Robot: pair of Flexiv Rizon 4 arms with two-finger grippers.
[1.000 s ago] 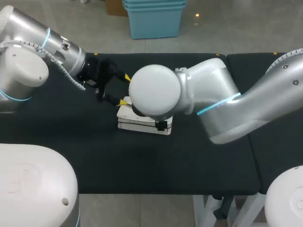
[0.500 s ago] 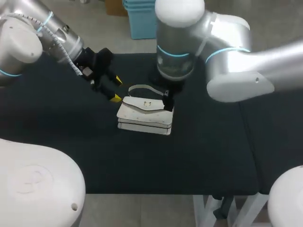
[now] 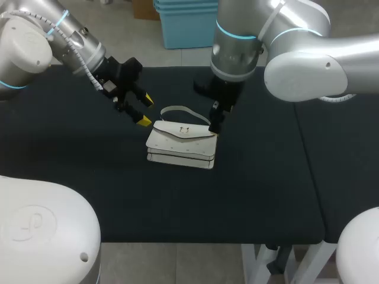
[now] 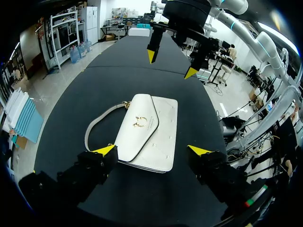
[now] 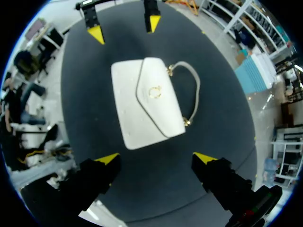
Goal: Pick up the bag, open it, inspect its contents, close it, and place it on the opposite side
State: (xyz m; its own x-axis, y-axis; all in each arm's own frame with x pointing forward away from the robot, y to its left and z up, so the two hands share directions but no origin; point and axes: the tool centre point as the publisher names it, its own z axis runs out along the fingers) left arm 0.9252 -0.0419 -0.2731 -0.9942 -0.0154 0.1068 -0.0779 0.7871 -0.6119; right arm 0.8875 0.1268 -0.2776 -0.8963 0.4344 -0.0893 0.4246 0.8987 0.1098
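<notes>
In the head view the white bag [image 3: 180,145] is lying flat on the desk [image 3: 249,189], about midway between its left and right edges and somewhat nearer the far edge. Its flap is closed and its strap [image 3: 177,109] is looping toward the far edge. The left pincer [image 3: 145,110] is hanging just beside the bag's far left corner with its fingers spread and holding nothing. The right pincer [image 3: 208,109] is standing over the far right corner, also spread and empty.

In the left wrist view the bag [image 4: 149,130] is lying ahead of the left pincer [image 4: 151,150], its near end reaching in between the open fingers; I cannot tell whether anything is touching. The gold clasp [image 4: 140,120] is facing up. The right pincer [image 4: 171,64] is hovering beyond the bag's far end.

In the right wrist view the bag [image 5: 142,104] is sitting ahead of the open right pincer [image 5: 156,158], its near corner appearing close beside the left-hand tip, with the left pincer [image 5: 124,27] facing it from past the bag.

The pick-up seems to be the step in hand. Doing it well probably means only one pincer coming down at a time, since the two are facing each other closely. It should be squaring its fingers across the bag's narrow side or the raised strap, and closing gently so the flap is not being pinned shut.
</notes>
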